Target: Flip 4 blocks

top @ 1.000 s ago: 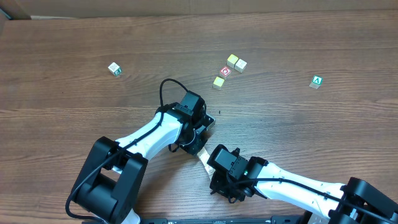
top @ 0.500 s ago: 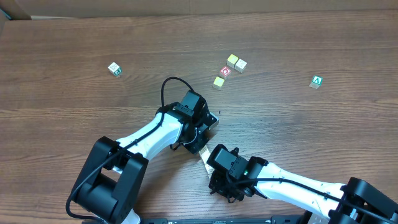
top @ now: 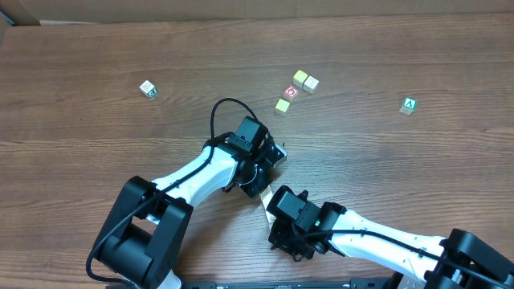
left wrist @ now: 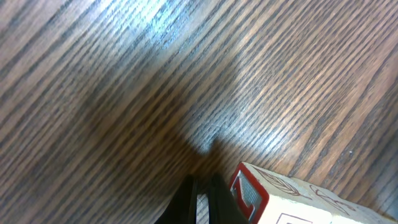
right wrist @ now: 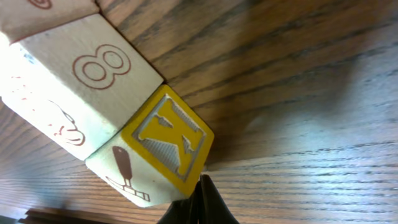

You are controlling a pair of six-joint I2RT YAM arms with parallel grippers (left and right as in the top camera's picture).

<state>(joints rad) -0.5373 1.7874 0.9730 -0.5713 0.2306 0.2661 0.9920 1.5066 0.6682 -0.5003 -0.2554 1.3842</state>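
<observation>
– Blocks [right wrist: 93, 81], small cream wooden letter cubes in a row, lie just beside the right gripper's [right wrist: 202, 204] clenched, empty tips; the yellow-faced end cube [right wrist: 171, 140] is nearest.
– Which step?
– Pushing the row straighter, I'd judge. Next a flip needs a tip pressed against an edge, or parted jaws.
– And the left gripper [left wrist: 200, 198]?
– Also clenched and empty, angled low, with a red-edged cream cube [left wrist: 273, 196] just beside it.
</observation>
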